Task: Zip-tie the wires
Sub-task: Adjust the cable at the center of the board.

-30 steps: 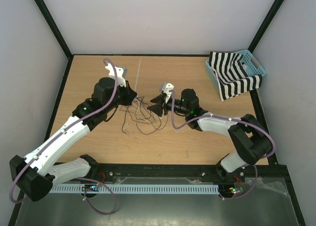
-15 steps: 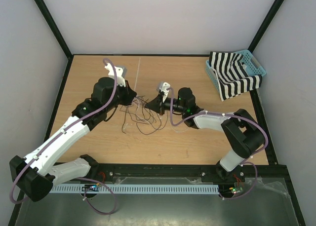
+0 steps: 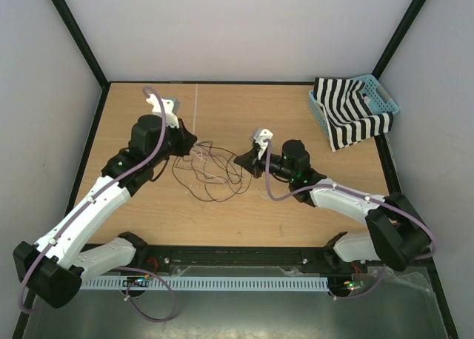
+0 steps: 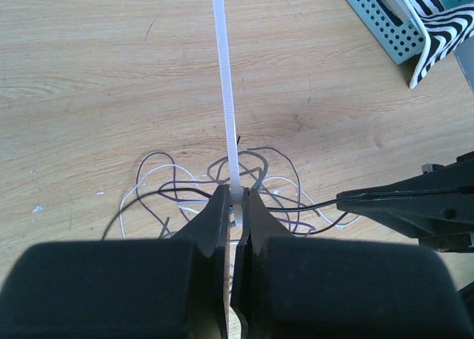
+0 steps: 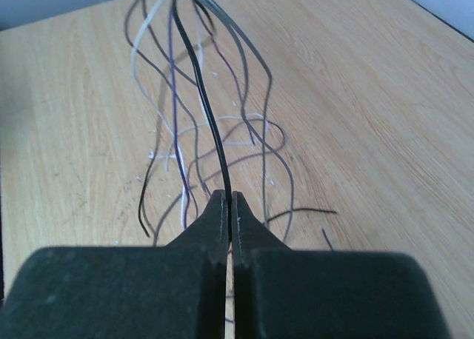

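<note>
While the left jaws are pressed together on the lower part of the tie (image 4: 226,117) and the right jaws pinch one black strand (image 5: 206,124) of the wires (image 4: 215,180), the step in hand looks like drawing the loops into a bundle that the strip can go round. To do it well, I would pull that strand gently and level, so the other loops close up rather than slide free. The left grip should stay firm, so the strip stays straight and does not twist. A single strand is a thin hold, and gathering more of them before looping would be safer.

Beyond the jaws, the wires spread in loose curls across the middle of the tabletop (image 4: 89,58), between the two arms. In the right wrist view they converge toward the top edge of the frame.

Several things are unclear:
- The tie's lower end is hidden between the left jaws, and its tip is cut off at the top of the left wrist view.
- I cannot tell whether the strip passes over or under the loops, or whether the left jaws also catch any wire.
- From above, the tie is only a faint pale line at upper left.
- The basket (image 3: 381,95) at upper right is covered by a striped cloth (image 3: 348,121).
</note>
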Controlling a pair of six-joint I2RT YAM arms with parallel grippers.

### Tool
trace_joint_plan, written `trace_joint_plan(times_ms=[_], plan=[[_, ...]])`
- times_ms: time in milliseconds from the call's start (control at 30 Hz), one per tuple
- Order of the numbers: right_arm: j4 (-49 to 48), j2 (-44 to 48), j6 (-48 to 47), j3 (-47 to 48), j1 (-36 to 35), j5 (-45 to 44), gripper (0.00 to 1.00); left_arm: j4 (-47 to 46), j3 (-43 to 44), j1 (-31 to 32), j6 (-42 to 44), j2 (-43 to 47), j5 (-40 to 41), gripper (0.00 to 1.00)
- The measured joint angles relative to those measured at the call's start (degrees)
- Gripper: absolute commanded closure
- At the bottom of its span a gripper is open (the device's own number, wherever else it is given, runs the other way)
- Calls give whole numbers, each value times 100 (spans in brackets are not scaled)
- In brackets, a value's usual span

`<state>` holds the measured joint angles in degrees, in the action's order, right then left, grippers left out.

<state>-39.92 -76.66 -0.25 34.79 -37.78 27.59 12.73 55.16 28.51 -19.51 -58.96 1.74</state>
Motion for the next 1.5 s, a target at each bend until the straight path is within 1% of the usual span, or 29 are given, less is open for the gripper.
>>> trace_joint_plan(times_ms=[233,500,767,1067,1267,1500], plan=[[518,595,-42,-345,151,-535,100,0,-13,-107,-2,7,-46,100],[846,1078,-42,-616,389,-846,100,7,-57,-201,-2,57,-68,100],[1064,1176,2,-765,525,-1115,100,7,-59,-256,-2,87,-70,100],[1067,1180,101,-778,568,-1082,100,7,-70,-313,-22,87,-83,100],[988,1185,317,-994,782,-1060,100,11,-90,-358,-28,85,-87,100],[931,1130,490,-1040,861,-1058,100,11,-90,-396,-31,87,-87,100]])
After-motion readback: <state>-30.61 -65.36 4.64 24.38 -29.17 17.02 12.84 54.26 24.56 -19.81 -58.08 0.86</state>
